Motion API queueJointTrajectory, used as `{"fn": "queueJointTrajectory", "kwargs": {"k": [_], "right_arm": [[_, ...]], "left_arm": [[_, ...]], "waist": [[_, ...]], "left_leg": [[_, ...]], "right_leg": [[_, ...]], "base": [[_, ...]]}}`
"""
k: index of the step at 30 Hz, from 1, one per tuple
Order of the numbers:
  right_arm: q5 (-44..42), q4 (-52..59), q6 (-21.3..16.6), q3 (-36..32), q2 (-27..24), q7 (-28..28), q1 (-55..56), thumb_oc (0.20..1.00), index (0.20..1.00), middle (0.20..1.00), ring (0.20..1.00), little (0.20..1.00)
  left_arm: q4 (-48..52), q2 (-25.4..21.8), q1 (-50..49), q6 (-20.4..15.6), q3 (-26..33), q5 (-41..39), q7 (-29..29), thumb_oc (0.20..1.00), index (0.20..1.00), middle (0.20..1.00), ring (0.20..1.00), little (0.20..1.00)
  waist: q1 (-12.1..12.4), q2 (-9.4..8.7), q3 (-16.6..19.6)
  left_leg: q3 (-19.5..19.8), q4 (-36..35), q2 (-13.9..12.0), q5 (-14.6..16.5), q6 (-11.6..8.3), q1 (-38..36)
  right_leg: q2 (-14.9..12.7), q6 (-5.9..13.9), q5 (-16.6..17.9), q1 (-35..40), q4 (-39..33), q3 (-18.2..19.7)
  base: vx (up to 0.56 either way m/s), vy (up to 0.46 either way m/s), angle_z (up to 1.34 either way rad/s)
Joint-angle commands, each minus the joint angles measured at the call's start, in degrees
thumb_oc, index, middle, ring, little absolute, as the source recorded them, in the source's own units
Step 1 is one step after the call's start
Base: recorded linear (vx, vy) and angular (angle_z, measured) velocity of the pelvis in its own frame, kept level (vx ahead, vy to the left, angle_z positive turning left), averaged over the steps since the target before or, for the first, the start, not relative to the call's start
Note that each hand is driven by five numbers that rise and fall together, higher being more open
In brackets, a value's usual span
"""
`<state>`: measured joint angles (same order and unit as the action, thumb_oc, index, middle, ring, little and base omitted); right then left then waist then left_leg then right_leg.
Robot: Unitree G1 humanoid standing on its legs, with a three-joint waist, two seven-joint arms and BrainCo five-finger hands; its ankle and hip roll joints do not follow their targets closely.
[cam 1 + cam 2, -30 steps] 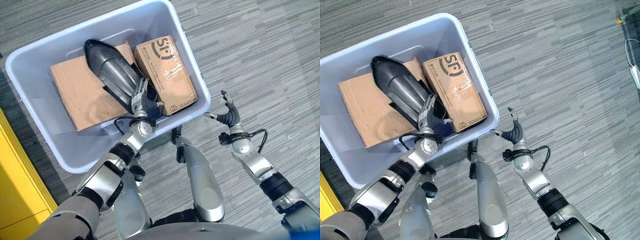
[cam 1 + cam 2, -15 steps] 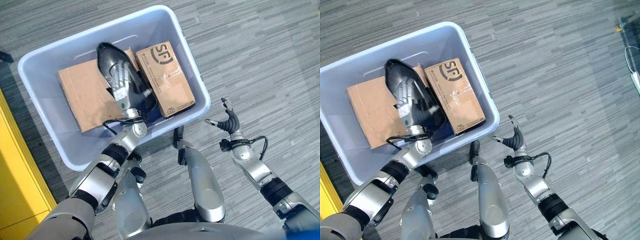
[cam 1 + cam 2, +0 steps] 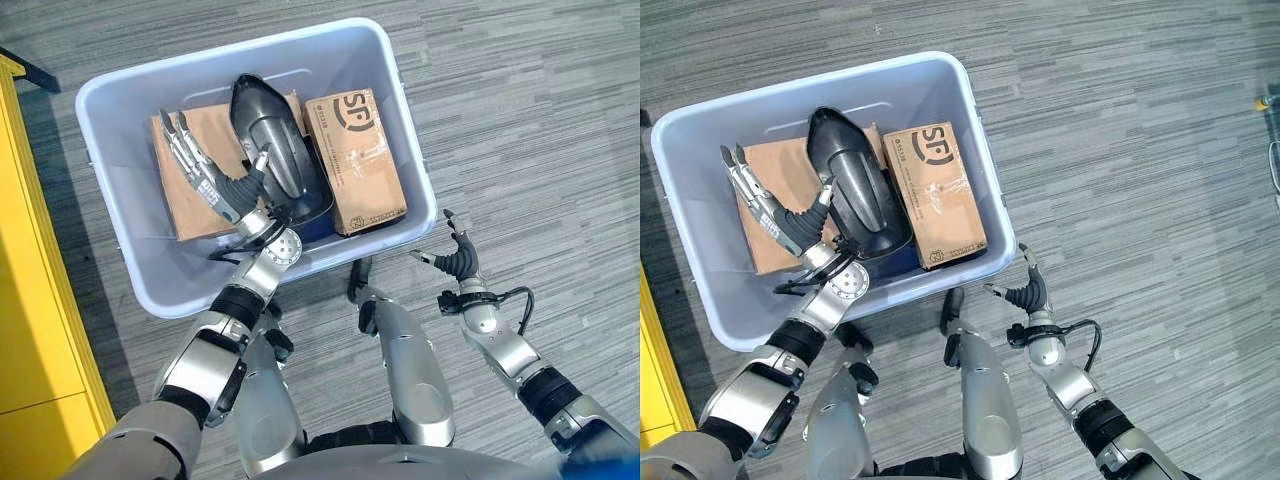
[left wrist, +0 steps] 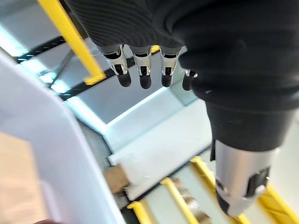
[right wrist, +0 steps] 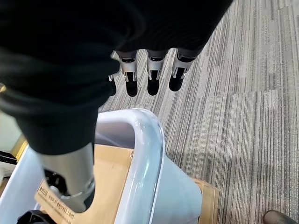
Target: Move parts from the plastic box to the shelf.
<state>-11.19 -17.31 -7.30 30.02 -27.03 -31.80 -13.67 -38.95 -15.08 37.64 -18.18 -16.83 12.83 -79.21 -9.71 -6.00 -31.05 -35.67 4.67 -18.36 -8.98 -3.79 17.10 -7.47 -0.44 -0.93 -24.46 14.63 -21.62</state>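
A pale blue plastic box (image 3: 150, 270) stands on the floor in front of me. In it lie a flat cardboard sheet (image 3: 185, 205), a black moulded part (image 3: 272, 150) and a printed cardboard box (image 3: 358, 160). My left hand (image 3: 205, 178) hovers open over the flat cardboard, just left of the black part, fingers (image 4: 142, 70) straight and holding nothing. My right hand (image 3: 458, 258) is open outside the box, by its near right corner, above the rim (image 5: 148, 144).
A yellow shelf (image 3: 30, 250) runs along the left side, close to the box. Its yellow frame (image 4: 74, 42) shows past my left fingers. Grey striped carpet (image 3: 530, 120) stretches to the right and behind the box.
My left hand has lifted off the black part and swung left over the flat cardboard, fingers straightened. The whole view has shifted, so the box sits further right. The right hand has barely moved.
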Motion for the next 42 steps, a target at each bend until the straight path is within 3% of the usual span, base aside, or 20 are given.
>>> {"fn": "queueJointTrajectory", "kwargs": {"k": [1, 2, 5, 7, 11, 13, 17, 23, 27, 36, 37, 42], "right_arm": [[-1.41, 2.11, -2.10, 0.27, 2.39, -1.08, -0.69, 1.000, 1.000, 1.000, 1.000, 1.000], [-1.35, 2.43, -1.68, 0.05, 2.39, -0.67, -0.65, 1.000, 1.000, 1.000, 1.000, 1.000], [-1.02, 3.38, -0.11, -0.90, 2.81, -0.08, -0.58, 1.000, 1.000, 1.000, 1.000, 1.000], [-0.97, 3.59, 0.21, -1.04, 2.82, 0.08, -0.66, 1.000, 1.000, 1.000, 1.000, 1.000], [-0.94, 5.26, 2.99, -1.70, 2.07, 1.19, -1.65, 1.000, 1.000, 1.000, 1.000, 1.000], [-1.25, 5.54, 4.04, -1.41, 2.02, 1.08, -2.35, 1.000, 1.000, 1.000, 1.000, 1.000], [-1.64, 5.68, 4.53, -1.55, 1.74, 1.46, -2.92, 1.000, 1.000, 1.000, 1.000, 1.000], [-2.70, 5.42, 5.33, -0.44, 1.48, 0.79, -4.19, 1.000, 1.000, 1.000, 1.000, 1.000], [-3.24, 5.22, 5.09, 0.10, 1.21, 0.38, -4.39, 1.000, 1.000, 1.000, 1.000, 1.000], [-4.62, 5.12, 4.69, 1.02, 0.71, -0.33, -4.74, 1.000, 1.000, 1.000, 1.000, 1.000], [-5.04, 5.07, 4.74, 1.28, 0.37, -0.37, -5.03, 1.000, 1.000, 1.000, 1.000, 1.000], [-4.81, 4.91, 4.79, 1.47, 0.15, 0.08, -5.34, 1.000, 1.000, 1.000, 1.000, 1.000]], "left_arm": [[1.45, -1.81, -0.28, -0.01, 1.17, -8.39, 12.10, 1.000, 1.000, 1.000, 1.000, 1.000], [1.46, -0.87, -0.95, 1.23, 0.65, -13.06, 17.66, 1.000, 1.000, 1.000, 1.000, 1.000], [0.13, 3.10, -3.69, 4.96, -0.36, -25.33, 26.12, 1.000, 1.000, 1.000, 1.000, 1.000], [-0.20, 3.42, -3.78, 5.14, -0.64, -24.62, 26.47, 1.000, 1.000, 1.000, 1.000, 1.000], [-2.25, 5.50, -3.33, 6.44, -1.05, -36.46, 26.40, 1.000, 1.000, 1.000, 1.000, 1.000], [-3.72, 5.80, -2.81, 5.74, 0.01, -38.27, 26.10, 1.000, 1.000, 1.000, 1.000, 1.000], [-5.46, 6.19, -1.72, 8.12, 0.74, -38.20, 23.42, 1.000, 1.000, 1.000, 1.000, 1.000], [-9.22, 5.34, 1.38, 7.01, 3.21, -37.46, 15.05, 1.000, 1.000, 1.000, 1.000, 1.000], [-10.48, 4.23, 3.02, 8.11, 4.47, -36.57, 13.56, 1.000, 1.000, 1.000, 1.000, 1.000], [-14.47, -0.63, 8.17, 16.93, 4.74, -29.31, 12.19, 1.000, 1.000, 1.000, 1.000, 1.000], [-16.34, -2.00, 10.16, 19.65, 4.53, -30.11, 14.26, 1.000, 1.000, 1.000, 1.000, 1.000], [-21.06, -3.31, 12.02, 23.61, 4.12, -31.47, 19.94, 1.000, 1.000, 1.000, 1.000, 1.000]], "waist": [[0.91, -4.18, 1.26], [0.96, -4.35, 1.25], [0.78, -4.53, 1.25], [0.68, -4.58, 1.25], [-0.11, -4.52, 1.25], [-0.45, -4.64, 1.25], [-0.87, -4.94, 1.25], [-1.80, -5.59, 1.25], [-2.07, -5.83, 1.25], [-3.01, -6.50, 1.25], [-3.52, -6.57, 1.25], [-4.42, -6.48, 1.25]], "left_leg": [[3.57, 7.55, -5.30, 4.22, -7.97, 1.77], [3.44, 7.53, -5.54, 4.18, -8.03, 1.71], [3.16, 7.41, -5.68, 4.17, -8.00, 1.41], [3.03, 7.37, -5.70, 4.19, -8.00, 1.34], [2.47, 7.78, -6.21, 3.29, -8.44, 1.17], [2.28, 8.19, -6.52, 3.13, -8.58, 1.19], [2.23, 8.80, -7.20, 2.77, -8.92, 1.62], [1.60, 8.99, -8.07, 2.43, -9.34, 1.72], [1.54, 9.27, -8.42, 2.36, -9.54, 2.08], [1.05, 10.07, -8.87, 2.62, -9.66, 2.20], [0.95, 10.39, -8.95, 2.73, -9.71, 2.58], [0.66, 10.95, -8.94, 2.91, -9.73, 3.46]], "right_leg": [[0.56, 5.28, -0.15, 3.09, -5.83, -2.15], [0.55, 5.30, -0.01, 3.23, -5.92, -2.44], [0.64, 5.51, 0.28, 3.41, -6.11, -2.51], [0.67, 5.51, 0.31, 3.42, -6.16, -2.48], [1.13, 5.20, 0.02, 3.31, -5.95, -2.02], [1.33, 5.01, -0.30, 3.21, -5.66, -1.76], [1.45, 4.76, -0.38, 2.93, -5.46, -1.64], [1.60, 4.43, -0.54, 2.56, -5.45, -1.52], [1.58, 4.28, -0.57, 2.20, -5.32, -1.61], [1.69, 4.05, -0.47, 1.66, -5.26, -1.27], [1.71, 4.07, -0.31, 0.95, -5.17, -0.87], [1.66, 3.98, -0.25, -0.34, -4.94, -0.52]], "base": [[0.00, -0.078, 0.01], [0.01, -0.060, 0.02], [0.02, -0.038, 0.04], [0.00, -0.015, 0.02], [0.00, 0.000, 0.00], [0.02, -0.007, -0.05], [0.01, -0.025, -0.06], [0.01, -0.020, -0.04], [0.00, -0.041, -0.03], [0.00, -0.039, -0.03], [0.00, -0.022, -0.09], [-0.01, -0.009, -0.14]]}}
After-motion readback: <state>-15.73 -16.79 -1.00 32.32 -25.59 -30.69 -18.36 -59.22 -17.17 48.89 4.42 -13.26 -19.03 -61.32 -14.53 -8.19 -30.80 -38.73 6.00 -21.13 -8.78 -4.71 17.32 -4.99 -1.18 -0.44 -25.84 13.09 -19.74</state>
